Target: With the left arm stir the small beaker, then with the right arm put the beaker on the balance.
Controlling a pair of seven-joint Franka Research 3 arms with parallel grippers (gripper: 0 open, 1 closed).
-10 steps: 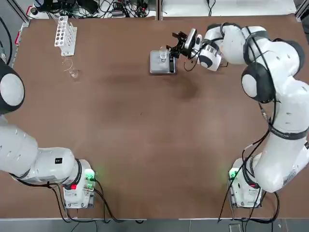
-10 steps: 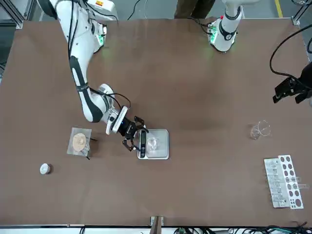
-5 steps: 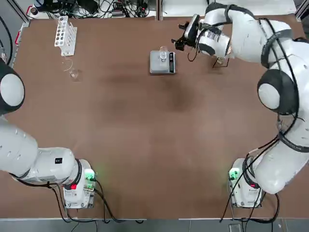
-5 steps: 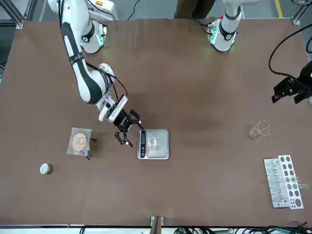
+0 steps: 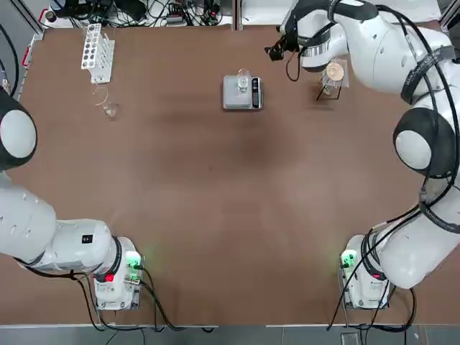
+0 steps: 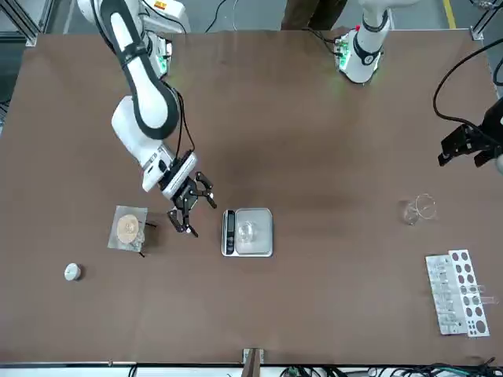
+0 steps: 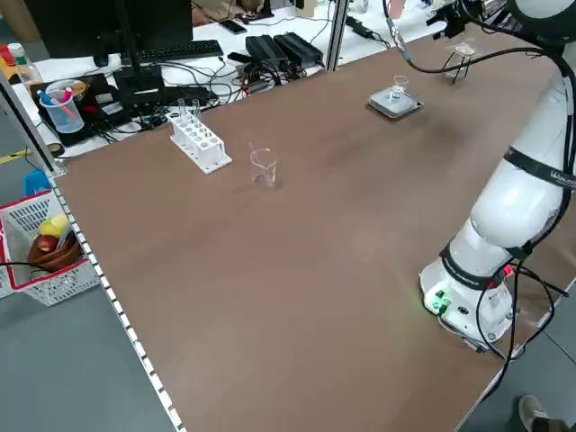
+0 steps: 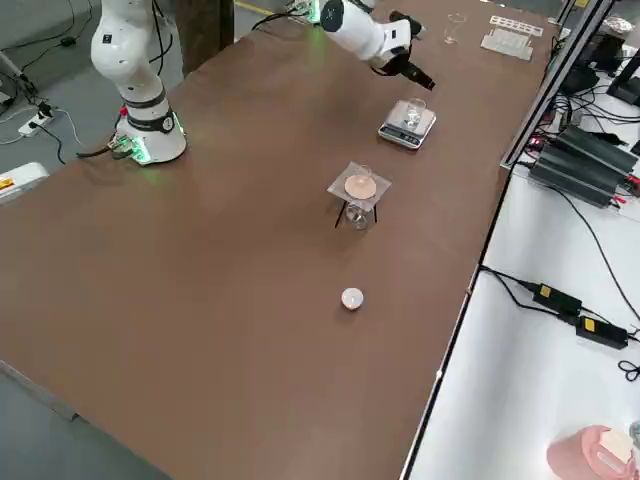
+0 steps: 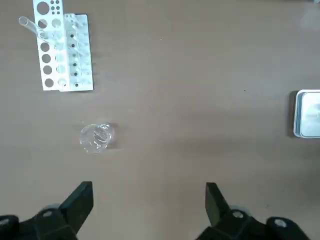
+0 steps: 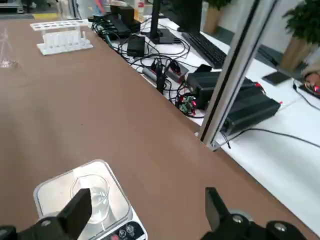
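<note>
- Pulled back to the right of the balance (image 6: pixel 264 221) since the earlier frame, the right gripper (image 6: pixel 204 220) now stands well clear of the scale; the small beaker (image 6: pixel 246 232) has not shifted visibly.
- Its claw is spread wide, with nothing between the fingers.
- Beside it, the small beaker sits upright on the pan, at the far middle of the table, apart from both claws.
- Farther right stands a small tripod stand (image 6: pixel 128 228), with a white cap (image 6: pixel 72 272) beyond it on the tabletop.
- Over on the left side, the left gripper (image 9: pixel 149 190) hangs parked above the table, also wide and empty, near a clear glass piece (image 9: pixel 96 138); a white test-tube rack (image 9: pixel 51 57) stands at the far left.
- Placing the beaker appears complete, and the step in hand looks like the right arm's retreat; whether the stirring was done, these views cannot tell.
- Next would come reaching the right arm over the small tripod stand, the open claw and trailing cable kept clear of the glass.
</note>
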